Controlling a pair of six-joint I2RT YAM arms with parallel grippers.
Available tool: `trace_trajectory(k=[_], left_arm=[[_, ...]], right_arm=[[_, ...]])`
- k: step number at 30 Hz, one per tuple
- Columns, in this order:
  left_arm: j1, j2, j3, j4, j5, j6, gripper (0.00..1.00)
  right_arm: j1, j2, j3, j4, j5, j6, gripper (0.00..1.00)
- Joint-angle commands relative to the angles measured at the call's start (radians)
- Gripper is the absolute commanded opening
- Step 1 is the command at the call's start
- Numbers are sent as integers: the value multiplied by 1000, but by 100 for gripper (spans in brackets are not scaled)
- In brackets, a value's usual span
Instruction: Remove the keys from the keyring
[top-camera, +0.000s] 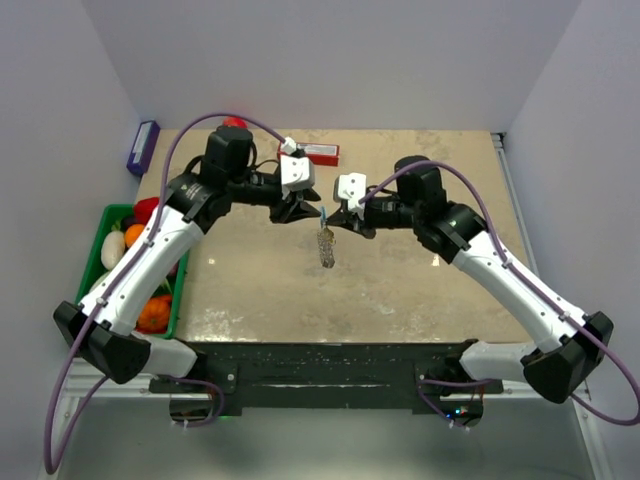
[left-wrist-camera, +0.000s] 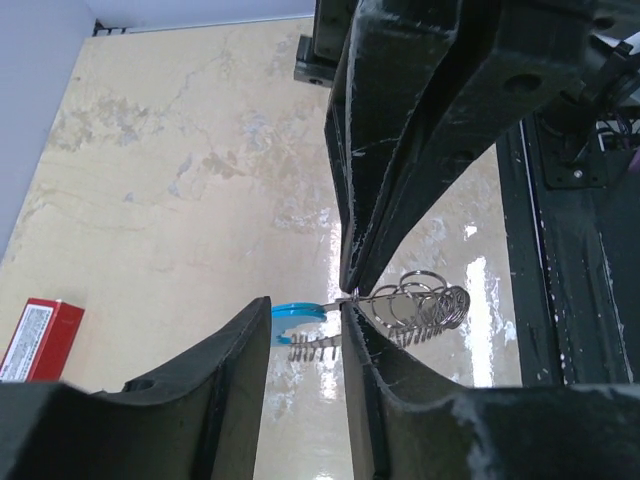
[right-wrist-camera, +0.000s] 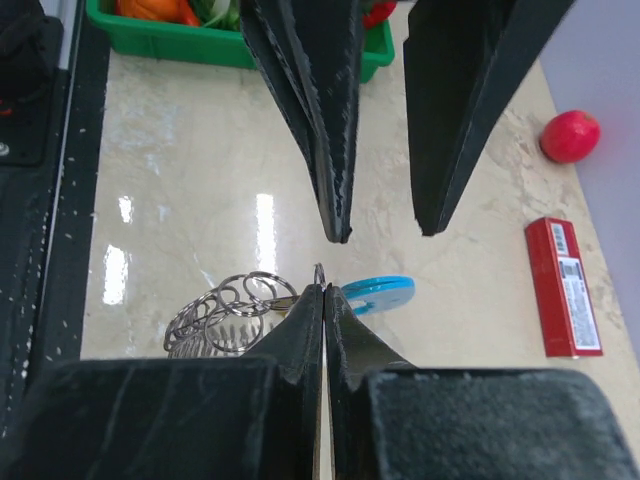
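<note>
The keyring (top-camera: 326, 248) hangs above the table's middle, its silvery rings (right-wrist-camera: 225, 310) bunched below a light-blue segment (right-wrist-camera: 378, 293). My right gripper (right-wrist-camera: 325, 290) is shut on a small ring at the top of the keyring. A small brass-toned piece (right-wrist-camera: 287, 301), apparently the keys, shows among the rings beside those fingertips. My left gripper (left-wrist-camera: 303, 305) faces it from the other side. It is open, with the blue segment (left-wrist-camera: 297, 312) seen through the gap and nothing pinched. In the top view the left gripper (top-camera: 300, 210) and right gripper (top-camera: 345, 218) nearly meet.
A red rectangular box (top-camera: 320, 153) lies on the table behind the grippers, and a red ball (top-camera: 234, 123) sits at the back left. A green bin (top-camera: 110, 215) of toy fruit stands at the left edge. A purple box (top-camera: 143, 147) lies beyond it.
</note>
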Motion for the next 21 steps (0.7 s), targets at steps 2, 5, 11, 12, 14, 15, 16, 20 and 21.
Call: trace_trajectory(k=[2, 5, 11, 12, 14, 15, 16, 20, 21], left_arm=[[12, -84, -7, 64, -14, 0, 44], [17, -90, -38, 76, -3, -8, 45], [17, -84, -57, 87, 14, -14, 41], [17, -82, -61, 94, 17, -19, 41], [17, -78, -70, 114, 21, -35, 41], [17, -75, -78, 122, 23, -40, 41], [17, -73, -81, 131, 22, -45, 40], [17, -78, -80, 148, 15, -54, 39], [18, -84, -78, 154, 14, -57, 38]], right_arm=[[-57, -33, -21, 215, -143, 131, 0], [-95, -27, -27, 290, -200, 224, 0], [-142, -14, -28, 422, -298, 387, 0], [-150, -12, -27, 448, -323, 427, 0], [-156, -6, -34, 506, -346, 468, 0], [-161, -4, -39, 531, -357, 519, 0], [-161, -4, -44, 569, -370, 537, 0], [-175, -6, -73, 651, -400, 635, 0], [-182, -7, -77, 660, -406, 649, 0]])
